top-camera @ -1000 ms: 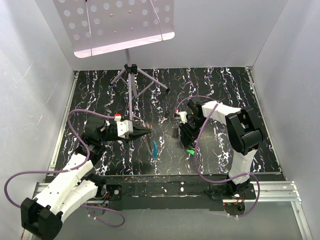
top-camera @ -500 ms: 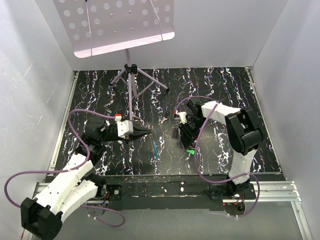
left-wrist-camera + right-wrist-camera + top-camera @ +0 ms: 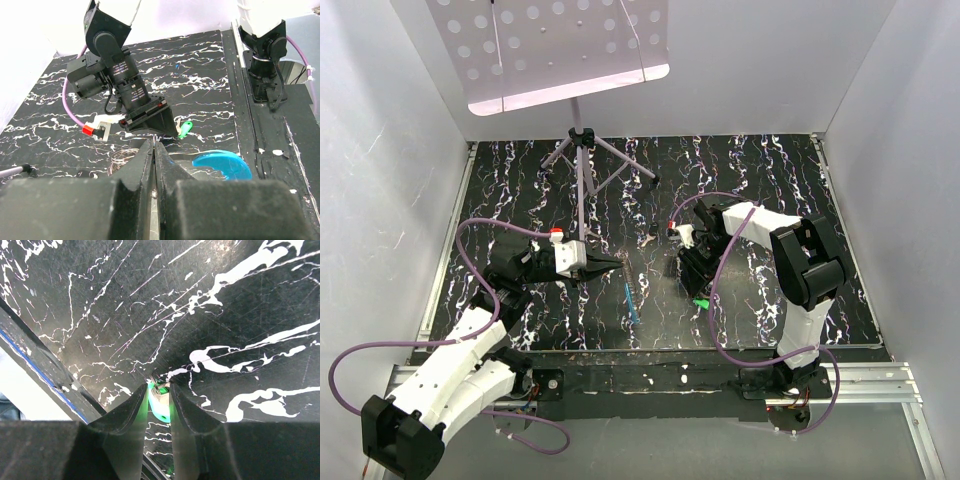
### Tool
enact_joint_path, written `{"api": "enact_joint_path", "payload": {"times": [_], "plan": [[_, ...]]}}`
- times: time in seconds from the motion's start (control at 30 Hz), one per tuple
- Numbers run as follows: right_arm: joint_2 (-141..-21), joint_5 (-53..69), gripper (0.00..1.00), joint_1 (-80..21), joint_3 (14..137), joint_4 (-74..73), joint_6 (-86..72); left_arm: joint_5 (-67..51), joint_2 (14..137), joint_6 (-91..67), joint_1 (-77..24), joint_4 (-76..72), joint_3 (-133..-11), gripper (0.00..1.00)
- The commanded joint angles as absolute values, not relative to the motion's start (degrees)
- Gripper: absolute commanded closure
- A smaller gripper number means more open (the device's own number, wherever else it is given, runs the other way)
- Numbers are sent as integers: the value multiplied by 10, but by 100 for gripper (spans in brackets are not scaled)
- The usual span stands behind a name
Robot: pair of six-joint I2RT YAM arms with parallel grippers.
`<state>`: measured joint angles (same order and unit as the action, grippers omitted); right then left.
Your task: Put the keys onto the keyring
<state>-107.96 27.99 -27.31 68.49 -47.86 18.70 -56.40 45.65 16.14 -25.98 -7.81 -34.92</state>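
Well, my left tool (image 3: pixel 612 265) is held high over the black marbled table (image 3: pixel 760 180), pointing right, with its jaws pressed fully together. Behind it, farther back on the table, stands the purple tripod stand (image 3: pixel 582 160). The keyring (image 3: pixel 632 300) is just beside my left fingertips, on their near side. In the left wrist view its thin silvery loop (image 3: pixel 122 157) shows to the left of my fingers and its light-blue tag (image 3: pixel 222 165) to their right. I cannot tell whether the wire is pinched between them or only runs beneath.

Further right, my right tool (image 3: pixel 695 290) points down at the table and faces the left one, a short way apart. Its jaws are partly closed, not yet gripping the key (image 3: pixel 159 402) by its bright green head. The head sits between the two fingertips, close above the table surface.
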Motion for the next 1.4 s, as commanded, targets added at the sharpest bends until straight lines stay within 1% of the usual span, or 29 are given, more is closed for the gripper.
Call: {"api": "enact_joint_path", "payload": {"times": [0.0, 1.37], "plan": [[-1054, 285, 68, -278, 706, -492, 199, -571, 452, 169, -257, -88, -362, 100], [-1064, 278, 69, -293, 708, -504, 208, -572, 450, 169, -257, -86, -363, 100]]}}
